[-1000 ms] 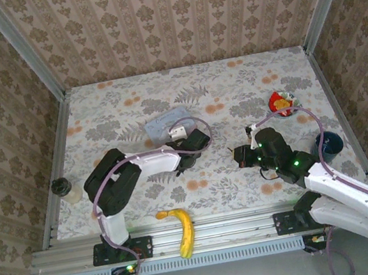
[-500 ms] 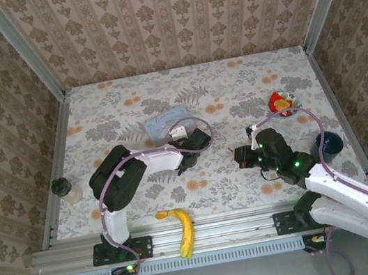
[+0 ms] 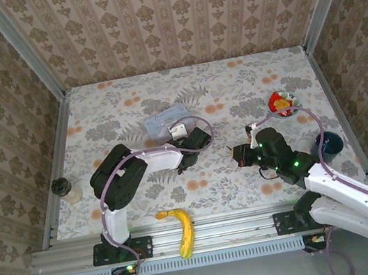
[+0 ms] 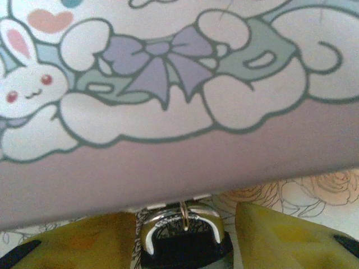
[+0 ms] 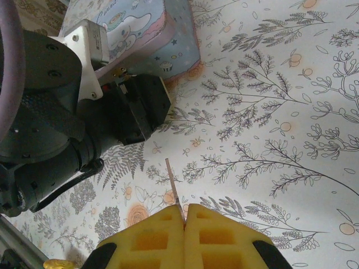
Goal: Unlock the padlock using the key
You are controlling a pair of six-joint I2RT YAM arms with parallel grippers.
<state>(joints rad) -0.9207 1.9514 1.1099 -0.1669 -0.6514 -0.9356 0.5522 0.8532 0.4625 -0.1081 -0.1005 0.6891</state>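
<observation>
Padlock [image 4: 185,253] between pads [image 4: 84,242] of left tool [image 4: 185,238], perhaps touching

Pale floral-printed tabletop [image 3: 232,87], grey ferns and orange blooms; pale blue cartoon tin [image 3: 164,123] lying flat, left of centre; small black padlock [image 4: 179,255] against the tin's near side; red-and-yellow wrapper [image 3: 280,102] well right of the tin; dark blue cup [image 3: 328,143] farther right, nearer.
</observation>
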